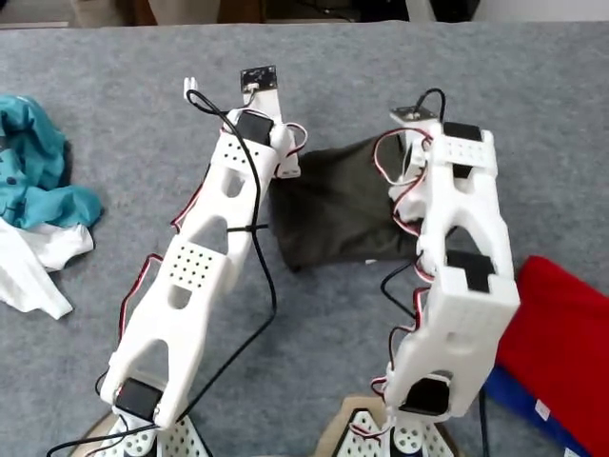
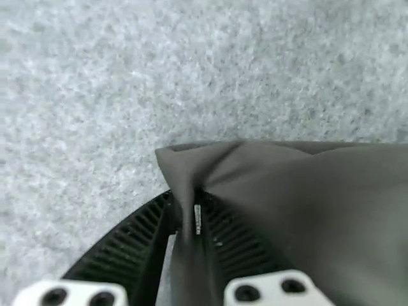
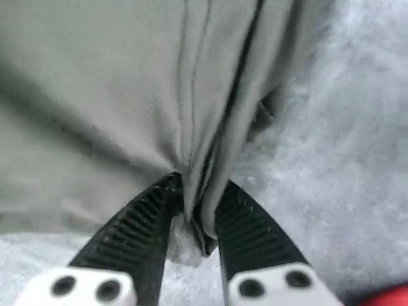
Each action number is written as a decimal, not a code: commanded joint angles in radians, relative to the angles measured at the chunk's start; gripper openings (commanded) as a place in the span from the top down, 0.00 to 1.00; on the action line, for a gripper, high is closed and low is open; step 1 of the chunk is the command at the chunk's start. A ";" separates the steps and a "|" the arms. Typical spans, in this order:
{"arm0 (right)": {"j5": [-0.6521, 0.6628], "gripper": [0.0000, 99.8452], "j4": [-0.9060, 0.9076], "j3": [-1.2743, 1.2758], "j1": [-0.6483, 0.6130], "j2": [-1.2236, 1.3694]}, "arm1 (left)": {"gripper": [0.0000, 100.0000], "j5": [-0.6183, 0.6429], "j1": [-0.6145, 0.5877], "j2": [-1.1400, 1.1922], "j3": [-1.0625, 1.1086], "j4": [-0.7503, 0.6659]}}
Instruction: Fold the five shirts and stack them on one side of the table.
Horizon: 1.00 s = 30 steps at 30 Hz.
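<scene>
step: folding shirt (image 1: 333,205)
left gripper (image 2: 191,213): grips corner
right gripper (image 3: 191,217): grips edge
next: likely lay over evenly

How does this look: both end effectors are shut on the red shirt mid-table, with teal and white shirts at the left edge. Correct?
Not quite: the left end effector and right end effector are shut on the grey shirt mid-table, not a red one, as the high view shows. The teal shirt and white shirt do lie at the left edge.
</scene>
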 commanded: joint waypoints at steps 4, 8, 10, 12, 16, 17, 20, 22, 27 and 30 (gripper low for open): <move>-0.012 1.00 0.094 -0.004 -0.012 -0.283 | 0.98 0.023 0.023 -0.177 -0.026 0.046; -0.012 1.00 0.163 -0.002 -0.010 -0.400 | 0.98 0.023 0.074 -0.262 -0.026 0.077; -0.012 1.00 0.187 -0.002 0.012 -0.453 | 0.98 0.023 0.104 -0.311 -0.026 0.084; -0.006 1.00 0.204 -0.002 0.054 -0.506 | 0.98 0.023 0.133 -0.360 -0.026 0.084; 0.060 1.00 0.252 0.012 0.200 -0.593 | 0.98 0.037 0.216 -0.430 -0.026 0.072; 0.077 1.00 0.258 0.024 0.240 -0.613 | 0.98 0.031 0.245 -0.437 -0.020 0.054; 0.123 1.00 0.258 0.091 0.341 -0.679 | 0.98 0.035 0.308 -0.443 -0.017 0.006; 0.153 1.00 0.258 0.131 0.407 -0.725 | 0.98 0.035 0.345 -0.443 -0.017 -0.026; 0.236 1.00 0.242 0.180 0.621 -0.829 | 0.98 0.035 0.446 -0.443 -0.017 -0.106; 0.295 1.00 0.221 0.188 0.765 -0.852 | 0.98 0.034 0.520 -0.441 -0.015 -0.158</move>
